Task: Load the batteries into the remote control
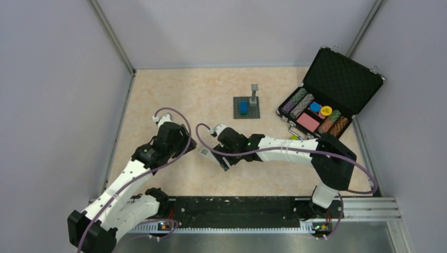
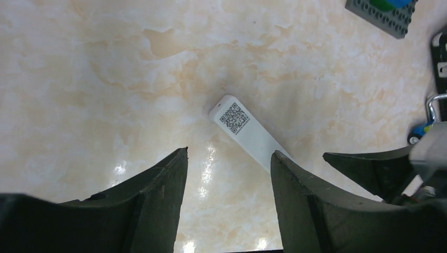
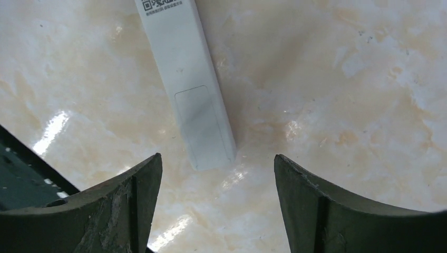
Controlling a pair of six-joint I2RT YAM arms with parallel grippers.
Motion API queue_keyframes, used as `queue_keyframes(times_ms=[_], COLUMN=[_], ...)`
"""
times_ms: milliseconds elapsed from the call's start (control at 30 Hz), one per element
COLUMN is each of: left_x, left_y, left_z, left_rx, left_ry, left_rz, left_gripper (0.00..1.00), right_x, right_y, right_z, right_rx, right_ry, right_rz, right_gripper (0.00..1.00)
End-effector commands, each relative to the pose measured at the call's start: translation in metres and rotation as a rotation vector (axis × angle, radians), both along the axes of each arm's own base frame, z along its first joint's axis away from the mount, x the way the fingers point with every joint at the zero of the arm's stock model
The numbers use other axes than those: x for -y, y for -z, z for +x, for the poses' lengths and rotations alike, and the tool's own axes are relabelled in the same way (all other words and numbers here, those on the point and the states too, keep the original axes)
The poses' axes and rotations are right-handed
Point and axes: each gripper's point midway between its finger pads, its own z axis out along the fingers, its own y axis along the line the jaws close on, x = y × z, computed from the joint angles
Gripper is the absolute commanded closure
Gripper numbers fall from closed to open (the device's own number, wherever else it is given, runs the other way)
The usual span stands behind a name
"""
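- The remote control (image 3: 190,89) lies flat on the bench (image 3: 342,79), back side up, with a QR label at one end and the battery cover in place at the other
- Left fingers (image 2: 163,200) spread apart, empty, near the label end
- Right fingers (image 3: 311,205) spread apart, empty, just short of the cover end

Pale grey walls (image 1: 237,31) around a glossy beige marbled tabletop (image 1: 200,89)

White remote control (image 3: 192,95) lies on peach-marbled table (image 3: 342,79).
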Motion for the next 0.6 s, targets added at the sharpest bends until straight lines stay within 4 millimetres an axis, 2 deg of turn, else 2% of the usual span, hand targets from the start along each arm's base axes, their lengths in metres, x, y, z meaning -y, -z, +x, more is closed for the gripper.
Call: queue_keyframes(times_ms=[0, 267, 433, 567], left_x=[-0.025, -0.041, -0.043, -0.045], left_y=[0.002, 0.015, 0.014, 0.006], left_z=[-0.008, -0.02, -0.017, -0.013], left_rx=[-0.007, -0.033, -0.027, -0.013], left_ry=[-0.165, -0.246, -0.252, -0.259], left_rz=[-0.015, -0.054, -0.054, -0.044], left_gripper=[0.36, 0.34, 0.35, 0.35], right_x=[-0.019, -0.024, -0.023, -0.025], right_y=[0.001, 0.023, 0.037, 0.036], right_z=[0.014, 0.01, 0.009, 0.006], right_rx=[0.1, 0.08, 0.071, 0.101], right_ry=[-0.146, -0.198, -0.196, -0.216], right_rz=[-0.019, -0.047, -0.065, -0.06], right_gripper=[0.24, 0.28, 0.41, 0.52])
